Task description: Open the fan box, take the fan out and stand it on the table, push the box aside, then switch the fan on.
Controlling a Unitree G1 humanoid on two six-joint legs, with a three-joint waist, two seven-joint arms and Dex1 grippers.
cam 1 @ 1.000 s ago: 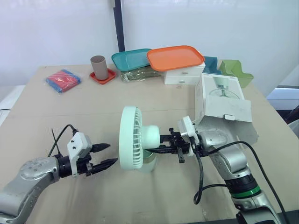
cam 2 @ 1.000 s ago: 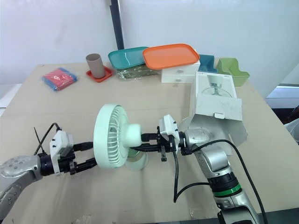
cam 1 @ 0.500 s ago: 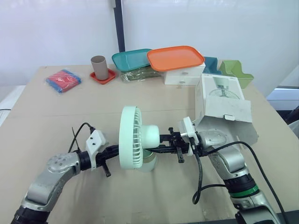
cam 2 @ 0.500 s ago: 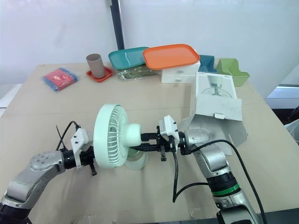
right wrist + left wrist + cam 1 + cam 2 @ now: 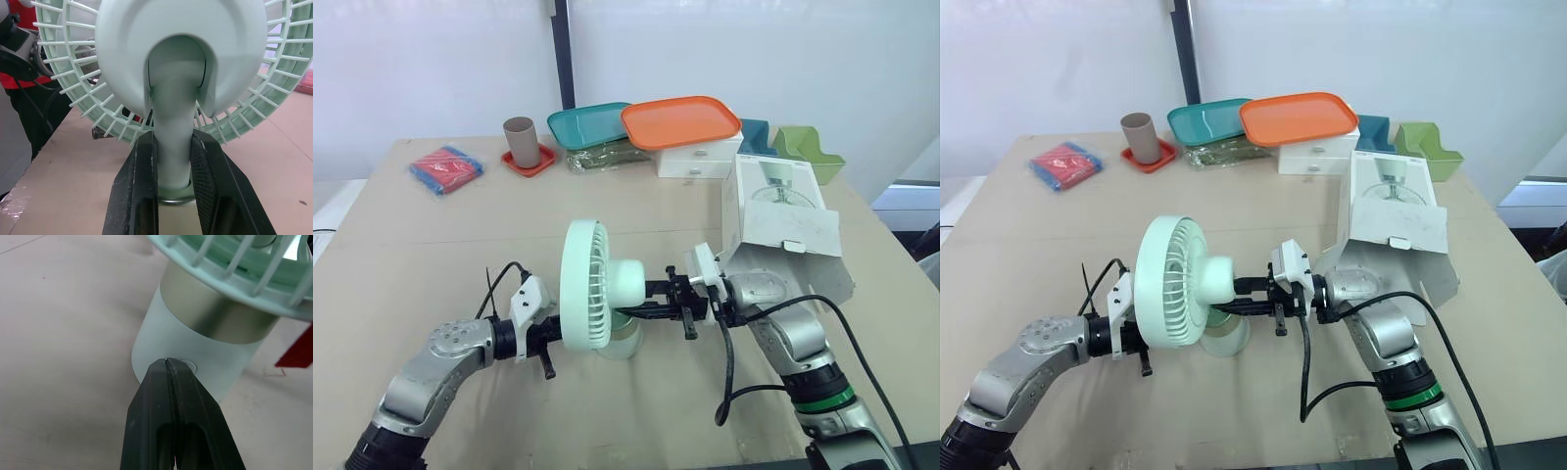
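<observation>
We found the fan standing upright on the table, near its front middle. The right gripper was clamped on the fan's neck just above the base, one finger on each side. The left gripper had its fingers pressed together, holding nothing, tips touching the base at a small button. The open box lay behind the right arm.

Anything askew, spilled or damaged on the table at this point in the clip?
Nothing stands out. The fan stands upright on the table, with the right gripper clamped on its neck and the shut left gripper at the button on the base. The box sits on the right, flap open.
</observation>
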